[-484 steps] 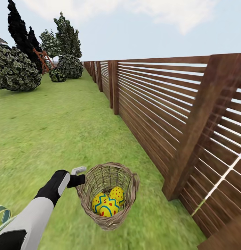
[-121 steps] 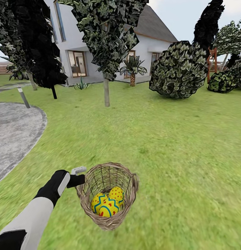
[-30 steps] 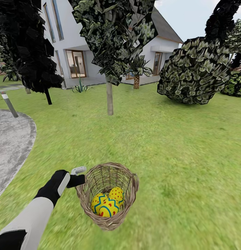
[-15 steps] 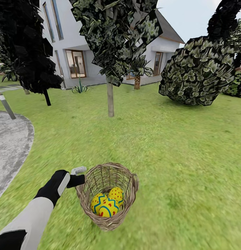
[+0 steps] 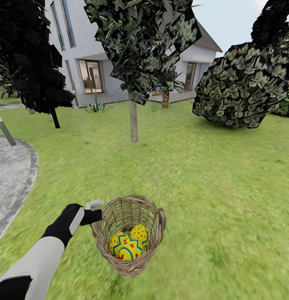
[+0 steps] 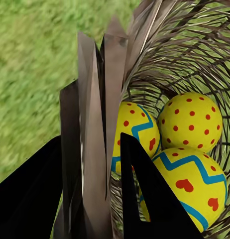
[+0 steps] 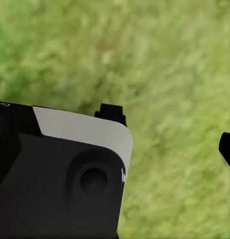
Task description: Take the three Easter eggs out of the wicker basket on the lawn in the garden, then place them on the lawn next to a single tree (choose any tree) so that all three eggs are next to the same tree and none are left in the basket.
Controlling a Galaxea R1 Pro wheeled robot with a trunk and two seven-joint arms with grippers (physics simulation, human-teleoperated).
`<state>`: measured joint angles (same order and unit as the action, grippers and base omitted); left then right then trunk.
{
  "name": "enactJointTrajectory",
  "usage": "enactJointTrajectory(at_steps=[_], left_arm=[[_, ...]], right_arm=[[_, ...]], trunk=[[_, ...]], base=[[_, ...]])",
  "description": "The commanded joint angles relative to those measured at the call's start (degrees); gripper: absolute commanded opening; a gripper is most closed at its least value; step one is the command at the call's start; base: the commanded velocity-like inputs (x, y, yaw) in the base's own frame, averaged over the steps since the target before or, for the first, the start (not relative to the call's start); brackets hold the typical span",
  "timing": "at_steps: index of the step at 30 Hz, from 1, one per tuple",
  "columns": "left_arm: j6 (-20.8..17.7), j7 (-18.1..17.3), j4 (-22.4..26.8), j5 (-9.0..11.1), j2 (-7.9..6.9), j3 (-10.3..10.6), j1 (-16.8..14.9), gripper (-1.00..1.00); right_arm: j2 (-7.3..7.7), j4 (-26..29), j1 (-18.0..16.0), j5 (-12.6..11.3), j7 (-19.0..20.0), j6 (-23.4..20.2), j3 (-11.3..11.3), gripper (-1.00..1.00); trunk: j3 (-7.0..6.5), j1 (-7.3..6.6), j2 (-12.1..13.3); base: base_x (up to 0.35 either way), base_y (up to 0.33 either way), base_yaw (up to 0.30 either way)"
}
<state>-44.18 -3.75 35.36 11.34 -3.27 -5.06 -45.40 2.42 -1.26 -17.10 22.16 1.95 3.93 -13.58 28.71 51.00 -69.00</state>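
While the left gripper [image 5: 93, 211] is clamped on the wicker basket [image 5: 128, 233] rim, eggs [image 5: 129, 244] inside, carry it level; steer for the tree [image 5: 133, 121] at twelve o'clock — right fingers: cannot tell.

The left arm reaches forward and low, its white forearm ending in a black wrist. The left claw [image 5: 95, 213] is clamped on the rim of the wicker basket [image 5: 154, 233], one finger [image 6: 145, 194] inside, the other outside.
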Motion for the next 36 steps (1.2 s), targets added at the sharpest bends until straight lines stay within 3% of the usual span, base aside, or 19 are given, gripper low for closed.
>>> enactJointTrajectory(at_steps=[1, 36], left_arm=[[-0.30, -0.16, 0.06, 0.61, 0.02, -0.21, -0.04, -1.00], [-0.30, -0.03, 0.05, 0.54, 0.03, -0.21, -0.04, -1.00]], right_arm=[[0.04, -0.12, 0.14, 0.43, 0.09, 0.28, -0.49, 1.00], [-0.01, -0.20, 0.58, 0.45, 0.26, 0.26, -0.60, 1.00]], trunk=[[0.05, 0.03, -0.03], [0.05, 0.03, -0.03]], base=[[0.324, 0.095, 0.000], [0.324, 0.088, 0.000]])
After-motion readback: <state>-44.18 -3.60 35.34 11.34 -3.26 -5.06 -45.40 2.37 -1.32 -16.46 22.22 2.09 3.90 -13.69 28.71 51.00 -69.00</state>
